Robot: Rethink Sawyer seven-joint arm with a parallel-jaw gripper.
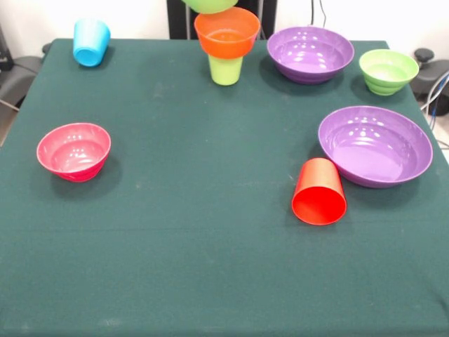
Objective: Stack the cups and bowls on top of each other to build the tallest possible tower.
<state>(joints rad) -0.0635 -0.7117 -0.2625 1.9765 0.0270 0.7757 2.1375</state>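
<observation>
Green table (210, 267). Near purple bowl (375, 145), far purple bowl (310, 53). Orange bowl (226, 32) sits on lime green cup (225, 69), large lime green bowl (209, 5) above it. Red cup (318, 192) on its side. Claw out of sight; opening unknown.

Orange bowl (226, 33) sits atop upright lime green cup (225, 69)

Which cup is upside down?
None; the red cup lies on its side on the cloth beside the nearer purple bowl. The blue cup lies on its side too; the green cup stands mouth up.
</observation>
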